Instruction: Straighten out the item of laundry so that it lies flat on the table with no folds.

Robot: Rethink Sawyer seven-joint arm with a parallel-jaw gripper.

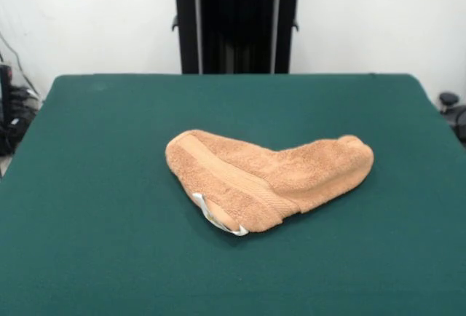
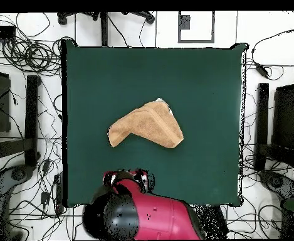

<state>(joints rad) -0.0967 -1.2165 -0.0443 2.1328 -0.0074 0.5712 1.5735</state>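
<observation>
The orange-tan towel [image 1: 269, 178] lies near the middle of the dark green table [image 1: 87, 185]. It is folded over on itself into a bent, boomerang-like shape. A woven band runs across its top layer, and a small white tag [image 1: 211, 218] sticks out at its near corner. In the overhead view the towel [image 2: 146, 127] lies mid-table [image 2: 199, 75], with the tag [image 2: 160, 100] at its upper tip. The red and black arm [image 2: 143, 216] is drawn back over the table's robot-side edge. Its gripper end [image 2: 129, 179] sits well short of the towel and touches nothing.
The black pedestal [image 1: 237, 32] stands behind the table's far edge. In the overhead view, cables [image 2: 24, 56] cover the floor around the table. Black stands flank it on the left [image 2: 30, 119] and the right [image 2: 262, 125].
</observation>
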